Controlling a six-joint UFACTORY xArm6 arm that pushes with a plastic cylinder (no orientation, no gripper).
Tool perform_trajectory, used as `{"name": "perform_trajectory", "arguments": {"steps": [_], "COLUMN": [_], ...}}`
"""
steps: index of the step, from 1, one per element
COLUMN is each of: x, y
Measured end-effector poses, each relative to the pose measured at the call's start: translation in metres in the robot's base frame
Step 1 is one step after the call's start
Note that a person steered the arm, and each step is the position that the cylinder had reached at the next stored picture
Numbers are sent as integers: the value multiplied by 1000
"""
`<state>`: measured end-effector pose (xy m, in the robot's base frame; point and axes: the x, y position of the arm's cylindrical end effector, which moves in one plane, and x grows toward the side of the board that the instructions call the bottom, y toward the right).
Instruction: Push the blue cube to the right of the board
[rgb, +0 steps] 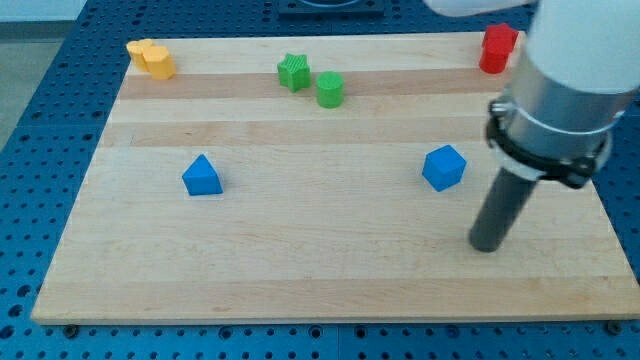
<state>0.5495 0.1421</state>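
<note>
The blue cube sits on the wooden board, right of the middle. My tip rests on the board below and a little to the right of the cube, apart from it. A blue triangular block lies on the board's left side.
Two yellow blocks sit together at the top left corner. A green star-shaped block and a green cylinder sit at top centre. A red block sits at the top right, beside the arm's grey body.
</note>
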Motion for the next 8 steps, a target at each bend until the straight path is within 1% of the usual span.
{"name": "perform_trajectory", "arguments": {"steps": [2, 3, 5, 6, 7, 8], "x": [-12, -36, -102, -109, -106, -91], "y": [-87, -113, -121, -106, -80, -69]}}
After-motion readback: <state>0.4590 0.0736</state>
